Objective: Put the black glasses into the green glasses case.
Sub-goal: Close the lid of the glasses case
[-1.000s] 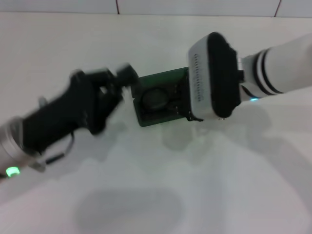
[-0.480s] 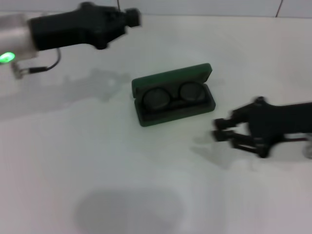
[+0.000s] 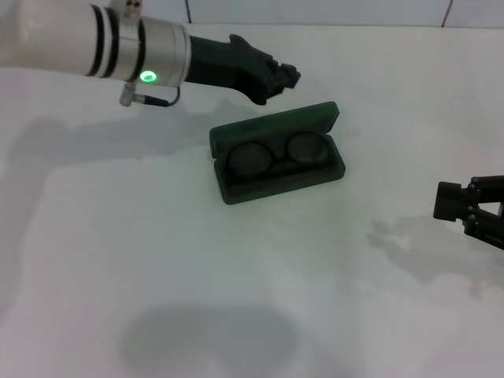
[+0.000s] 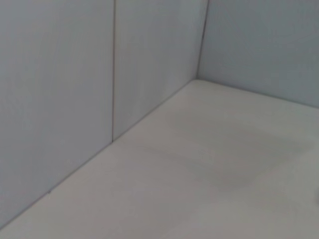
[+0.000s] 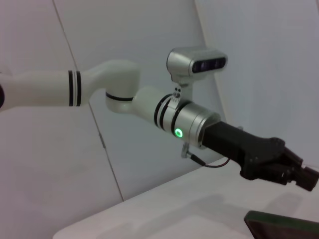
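The green glasses case (image 3: 277,183) lies open in the middle of the white table, its lid (image 3: 276,124) standing up at the back. The black glasses (image 3: 277,153) lie inside it, both oval lenses showing, temple arms hidden. My left gripper (image 3: 288,77) hovers just behind the lid, apart from it, with the arm reaching in from the upper left. It also shows in the right wrist view (image 5: 301,174) above a corner of the case (image 5: 279,223). My right gripper (image 3: 450,203) is raised at the table's right edge, well away from the case.
The white table (image 3: 236,299) meets a pale tiled wall (image 3: 315,9) at the back. The left wrist view shows only bare table (image 4: 209,179) and wall panels (image 4: 75,89). The left arm's wrist camera (image 5: 196,62) shows in the right wrist view.
The right gripper has drawn away from the case. The left arm came down and round behind the lid. The right gripper moved off to the right edge. The glasses stay in the case.
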Controlling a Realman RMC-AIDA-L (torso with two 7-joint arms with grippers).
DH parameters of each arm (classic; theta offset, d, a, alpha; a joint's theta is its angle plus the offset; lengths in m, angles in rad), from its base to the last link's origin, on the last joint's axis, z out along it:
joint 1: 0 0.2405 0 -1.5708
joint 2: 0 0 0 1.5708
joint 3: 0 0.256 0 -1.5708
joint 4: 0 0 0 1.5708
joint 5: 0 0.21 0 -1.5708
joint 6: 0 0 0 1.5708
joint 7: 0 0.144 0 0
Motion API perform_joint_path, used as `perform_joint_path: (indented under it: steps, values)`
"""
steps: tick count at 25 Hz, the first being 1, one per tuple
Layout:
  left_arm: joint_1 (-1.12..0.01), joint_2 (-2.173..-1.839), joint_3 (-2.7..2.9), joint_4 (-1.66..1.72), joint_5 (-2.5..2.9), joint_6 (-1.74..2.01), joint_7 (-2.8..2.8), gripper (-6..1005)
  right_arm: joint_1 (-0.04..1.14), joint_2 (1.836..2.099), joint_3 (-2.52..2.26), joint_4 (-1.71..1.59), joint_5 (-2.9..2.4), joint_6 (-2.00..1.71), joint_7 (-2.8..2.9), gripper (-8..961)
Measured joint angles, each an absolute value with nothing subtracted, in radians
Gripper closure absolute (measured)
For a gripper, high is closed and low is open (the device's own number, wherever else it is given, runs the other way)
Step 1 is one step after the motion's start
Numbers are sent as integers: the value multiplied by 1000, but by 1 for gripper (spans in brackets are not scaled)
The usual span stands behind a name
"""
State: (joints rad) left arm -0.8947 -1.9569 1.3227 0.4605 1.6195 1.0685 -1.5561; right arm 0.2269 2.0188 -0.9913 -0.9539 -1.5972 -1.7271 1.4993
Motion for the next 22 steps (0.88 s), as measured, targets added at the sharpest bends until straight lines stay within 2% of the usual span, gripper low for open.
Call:
perform_joint_path:
  steps: [1, 5, 22]
  values:
    - [-901, -1969, 1322, 459, 1653, 1055, -1579, 933, 227, 2018, -990, -948, -1597, -1727, 1495, 771]
    - [-897, -1978, 1322, 459, 1680, 1037, -1599, 934, 240, 2018, -989, -937, -1599, -1720, 1482, 770]
    - [-880, -2002, 1327, 414, 1696, 1024, -1600, 938, 286, 2017, -986, -878, -1604, -1696, 1456, 769]
